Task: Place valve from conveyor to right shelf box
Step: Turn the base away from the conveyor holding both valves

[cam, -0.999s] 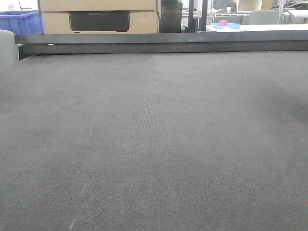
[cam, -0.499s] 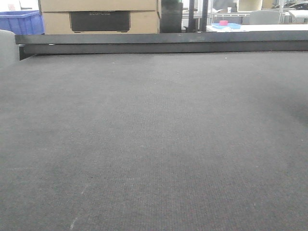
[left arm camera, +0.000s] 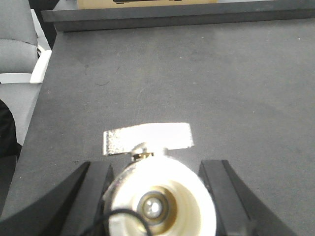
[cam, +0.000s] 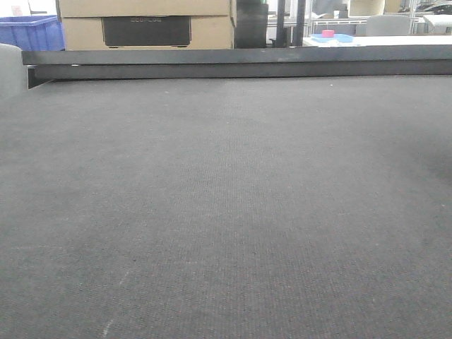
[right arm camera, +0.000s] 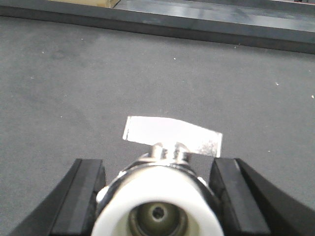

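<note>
The left end effector [left arm camera: 155, 166] is clamped around a valve [left arm camera: 162, 194], its flat silver handle [left arm camera: 146, 136] pointing forward over the conveyor [cam: 226, 212]. The right end effector [right arm camera: 156, 163] grips a second valve [right arm camera: 157, 196] the same way. Beyond the belt's dark rail [cam: 240, 62] sit cardboard boxes [cam: 145, 21].
</note>
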Available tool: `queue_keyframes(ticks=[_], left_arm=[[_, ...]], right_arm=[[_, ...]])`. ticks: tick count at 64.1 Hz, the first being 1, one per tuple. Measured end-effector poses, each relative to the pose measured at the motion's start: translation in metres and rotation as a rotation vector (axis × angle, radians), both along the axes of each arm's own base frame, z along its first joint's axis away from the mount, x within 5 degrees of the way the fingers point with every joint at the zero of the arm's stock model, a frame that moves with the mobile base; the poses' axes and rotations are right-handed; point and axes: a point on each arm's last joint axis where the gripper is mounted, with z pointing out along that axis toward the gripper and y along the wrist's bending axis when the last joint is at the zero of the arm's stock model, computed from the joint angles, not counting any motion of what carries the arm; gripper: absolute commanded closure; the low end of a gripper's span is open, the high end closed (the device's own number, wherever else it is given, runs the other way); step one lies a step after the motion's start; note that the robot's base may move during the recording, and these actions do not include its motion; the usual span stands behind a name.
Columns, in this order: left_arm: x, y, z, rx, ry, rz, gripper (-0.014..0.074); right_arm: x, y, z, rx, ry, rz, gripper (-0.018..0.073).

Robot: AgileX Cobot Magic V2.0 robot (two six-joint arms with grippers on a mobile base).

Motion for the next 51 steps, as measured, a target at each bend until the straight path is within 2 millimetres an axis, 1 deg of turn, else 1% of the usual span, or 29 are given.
queue_keyframes(ticks=[51], left_arm=[[0.0,0.0,0.0,0.0,0.0,0.0,0.0707]], right_arm=[[0.0002,0.0,0.0003,0.001,-0.004,-0.001,0.0713]])
